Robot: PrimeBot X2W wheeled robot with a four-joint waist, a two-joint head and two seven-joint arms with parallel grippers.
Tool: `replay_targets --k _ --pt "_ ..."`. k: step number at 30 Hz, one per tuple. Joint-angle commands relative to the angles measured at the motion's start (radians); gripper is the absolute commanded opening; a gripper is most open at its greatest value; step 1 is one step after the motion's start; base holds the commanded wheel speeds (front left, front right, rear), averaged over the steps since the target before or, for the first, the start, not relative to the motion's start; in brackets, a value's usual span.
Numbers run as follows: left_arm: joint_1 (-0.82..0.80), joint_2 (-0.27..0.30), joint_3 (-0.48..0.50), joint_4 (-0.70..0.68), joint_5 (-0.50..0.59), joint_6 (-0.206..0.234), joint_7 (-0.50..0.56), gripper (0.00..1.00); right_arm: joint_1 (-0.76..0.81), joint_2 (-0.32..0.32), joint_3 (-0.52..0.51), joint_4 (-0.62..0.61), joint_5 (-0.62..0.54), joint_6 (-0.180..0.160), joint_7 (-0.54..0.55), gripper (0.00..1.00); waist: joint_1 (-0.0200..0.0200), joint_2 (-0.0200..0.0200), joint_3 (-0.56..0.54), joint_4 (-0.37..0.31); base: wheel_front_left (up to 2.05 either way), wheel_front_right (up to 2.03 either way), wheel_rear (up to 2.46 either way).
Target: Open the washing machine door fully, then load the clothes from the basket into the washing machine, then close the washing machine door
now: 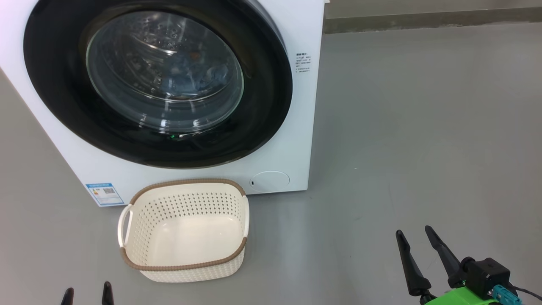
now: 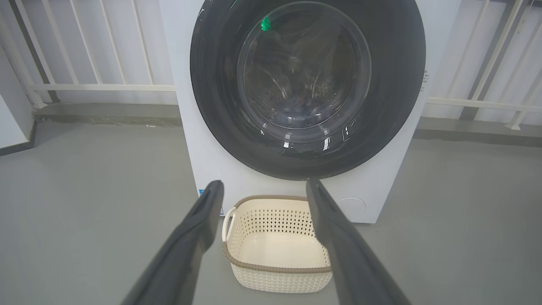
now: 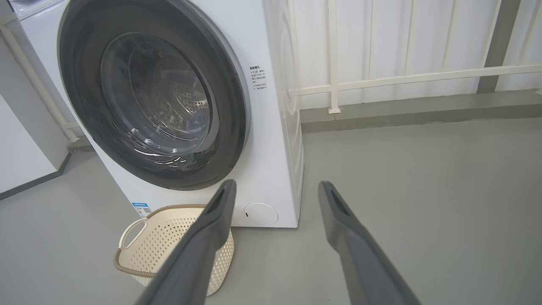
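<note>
The white washing machine (image 1: 296, 140) stands ahead with its round black door (image 1: 55, 84) shut flat against the front. Behind the door's glass, blue clothes (image 1: 214, 74) show dimly in the drum. On the floor in front of the machine is the cream basket (image 1: 186, 183), its inside bare. My left gripper (image 1: 87, 292) sits low at the left, short of the basket, open with nothing between its fingers. My right gripper (image 1: 414, 232) hangs open over the floor to the right of the basket. The wrist views show the left gripper (image 2: 266, 184) and right gripper (image 3: 277, 184) with jaws wide apart.
Grey floor spreads to the right of the machine. A white railing (image 3: 381, 78) on a low concrete kerb (image 3: 423, 108) runs behind it. A white cabinet or wall panel (image 3: 21, 156) stands to the machine's left. A round white cap (image 1: 269, 181) sits at the machine's lower right.
</note>
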State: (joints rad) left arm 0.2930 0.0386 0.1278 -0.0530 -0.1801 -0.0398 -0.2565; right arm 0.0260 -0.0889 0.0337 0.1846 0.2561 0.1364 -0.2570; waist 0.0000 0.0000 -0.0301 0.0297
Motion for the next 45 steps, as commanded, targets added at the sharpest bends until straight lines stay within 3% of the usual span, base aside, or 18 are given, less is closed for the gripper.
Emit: replay_targets --k 1,4,5,12,16,21,45 --pt "-0.016 0.012 0.035 -0.02 0.005 -0.002 -0.005 1.0 0.0 -0.004 0.025 -0.022 -0.001 -0.006 -0.005 1.0 0.0 0.0 0.0 0.0 0.0 0.0 0.0" --pt "-0.015 0.012 0.032 -0.017 0.002 -0.008 -0.005 1.0 0.002 -0.002 0.025 -0.023 -0.001 -0.006 -0.005 1.0 0.0 0.0 -0.001 0.0 0.0 0.0 0.0" --pt "0.0 0.0 -0.001 0.002 0.0 -0.006 0.0 0.0 0.001 0.002 0.0 0.0 0.0 0.0 0.0 0.0 0.0 0.0 -0.001 0.0 0.0 0.0 0.0" --pt "-0.01 -0.023 -0.011 0.067 -0.029 -0.009 0.01 0.0 0.011 0.007 -0.002 0.059 0.028 0.0 0.007 0.0 0.0002 0.0 0.0 0.0 0.0 0.0 0.0" --pt "-0.022 -0.022 -0.011 0.074 -0.075 -0.012 0.022 0.0 0.007 0.007 -0.006 0.058 0.071 0.0 0.019 0.0 0.0023 0.0 -0.001 -0.001 0.0 0.0 0.0" --pt "-0.037 -0.02 -0.012 0.083 -0.132 -0.015 0.036 0.0 0.001 0.008 -0.012 0.059 0.126 0.0 0.034 0.0 0.0002 0.0 0.002 -0.003 0.0 0.0 0.0" --pt "-0.114 -0.013 -0.013 0.128 -0.406 -0.031 0.106 0.0 -0.028 0.014 -0.04 0.06 0.385 -0.001 0.104 0.0 0.0001 0.0 0.009 -0.008 0.0 0.0 0.0"
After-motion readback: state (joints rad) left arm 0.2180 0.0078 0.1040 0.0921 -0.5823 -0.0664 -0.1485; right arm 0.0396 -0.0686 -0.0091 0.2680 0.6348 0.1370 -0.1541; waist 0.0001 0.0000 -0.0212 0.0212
